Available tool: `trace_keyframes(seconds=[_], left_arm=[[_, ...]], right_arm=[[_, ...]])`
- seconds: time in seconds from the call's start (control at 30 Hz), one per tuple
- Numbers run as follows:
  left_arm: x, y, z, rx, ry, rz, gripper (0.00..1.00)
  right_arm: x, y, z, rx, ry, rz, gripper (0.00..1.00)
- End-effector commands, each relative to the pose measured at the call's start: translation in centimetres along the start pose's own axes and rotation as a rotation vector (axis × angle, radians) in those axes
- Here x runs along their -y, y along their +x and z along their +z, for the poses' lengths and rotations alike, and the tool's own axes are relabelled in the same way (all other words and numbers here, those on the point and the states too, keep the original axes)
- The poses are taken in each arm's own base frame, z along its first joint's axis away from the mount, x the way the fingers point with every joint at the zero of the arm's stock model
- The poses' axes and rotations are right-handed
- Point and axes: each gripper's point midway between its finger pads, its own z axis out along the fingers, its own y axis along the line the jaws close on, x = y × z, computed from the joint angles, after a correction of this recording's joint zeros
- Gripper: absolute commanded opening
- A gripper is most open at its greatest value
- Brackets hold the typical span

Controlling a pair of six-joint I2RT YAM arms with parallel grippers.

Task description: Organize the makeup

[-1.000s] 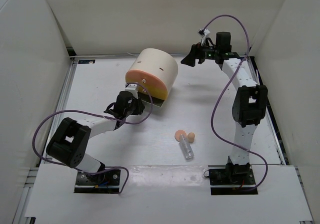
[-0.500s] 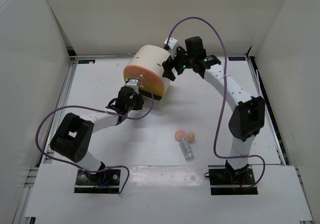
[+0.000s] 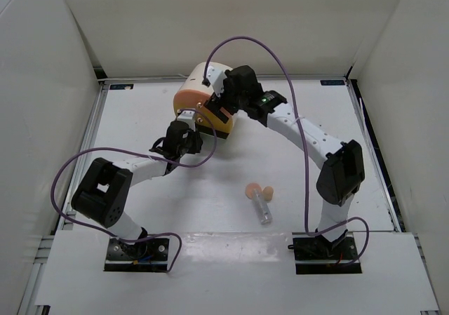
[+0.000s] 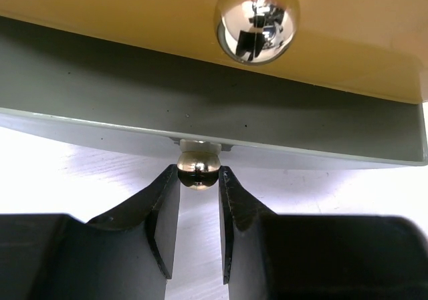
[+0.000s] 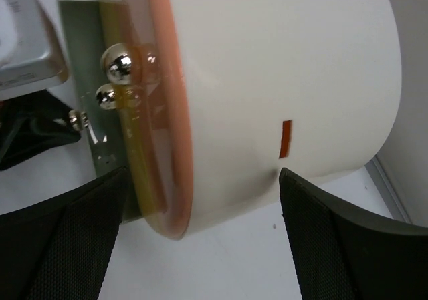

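Cream cylinder box (image 3: pixel 198 83) sits at upper centre of the top view on the white tabletop (image 3: pixel 140 118), its orange-yellow face turned toward lower left. Left gripper (image 4: pixel 199 174) reaches up to that face from the lower left. In the left wrist view its jaws are clenched on a small chrome knob (image 4: pixel 198 166), one black finger on each side, touching it. That knob belongs to a grey-green drawer front (image 4: pixel 200 106) running across the middle of the frame. A larger chrome knob (image 4: pixel 257 19) sits above it on the orange-yellow panel, untouched. In the right wrist view the grey-green front stands proud of the orange face at upper left. Right gripper (image 5: pixel 200 180) comes in from the right over the box. Its jaws are spread wide with the box body between them, one finger at lower left by the drawer face, the other at lower right by the cream wall. Cannot tell if the pads touch the box. Makeup lies well apart from the box, lower centre of the top view, between the two arms: two peach sponges (image 3: pixel 252 189) side by side, nearly touching. Just below them is a clear tube (image 3: pixel 262 208), lying flat, its top end by the sponges.
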Motion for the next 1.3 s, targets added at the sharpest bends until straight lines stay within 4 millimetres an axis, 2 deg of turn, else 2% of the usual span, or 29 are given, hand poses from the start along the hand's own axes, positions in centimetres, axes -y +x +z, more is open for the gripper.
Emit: trace_keyframes(seconds=[0.0,0.03,0.13,0.37,0.53,0.63,0.67,0.73,1.0,1.17,1.2,1.27], left_arm=[[2.1,-4.8,-1.2,0.151,0.074,-0.023,0.09],[1.9,-4.0,-1.4,0.137,0.069,-0.029,0.09],[1.8,-3.3,-2.2,0.133,0.070,-0.055,0.09],[0.7,0.3,-3.9,0.077,0.039,-0.101,0.10],[0.8,1.4,-4.4,0.060,0.050,-0.121,0.10],[0.4,1.8,-4.6,0.042,0.018,-0.134,0.16],[0.5,1.7,-4.7,0.041,0.018,-0.147,0.26],[1.0,1.8,-4.9,0.029,0.041,-0.152,0.31],[3.2,3.1,-5.9,0.027,0.095,-0.199,0.29],[3.4,4.2,-6.1,0.015,0.076,-0.220,0.32],[3.7,3.9,-6.4,0.023,0.088,-0.221,0.35],[4.1,4.2,-6.5,0.017,0.092,-0.214,0.49]], right_arm=[[2.8,-0.7,1.1,0.018,0.194,0.061,0.93],[3.6,-0.6,1.0,0.018,0.240,0.077,0.92],[4.6,-0.1,1.0,0.016,0.333,0.094,0.89],[3.3,0.3,1.3,0.015,0.332,0.090,0.87],[2.7,0.3,1.1,0.011,0.330,0.100,0.87],[2.7,0.2,0.9,0.013,0.327,0.106,0.87],[2.7,-0.2,0.7,0.026,0.332,0.108,0.87],[2.6,-0.1,0.7,0.024,0.340,0.112,0.87],[2.9,-0.4,0.1,0.045,0.357,0.149,0.88],[2.8,-0.5,-0.2,0.051,0.361,0.169,0.88],[2.9,-0.4,-0.2,0.050,0.362,0.171,0.88],[2.6,-0.4,-0.3,0.051,0.354,0.174,0.88]])
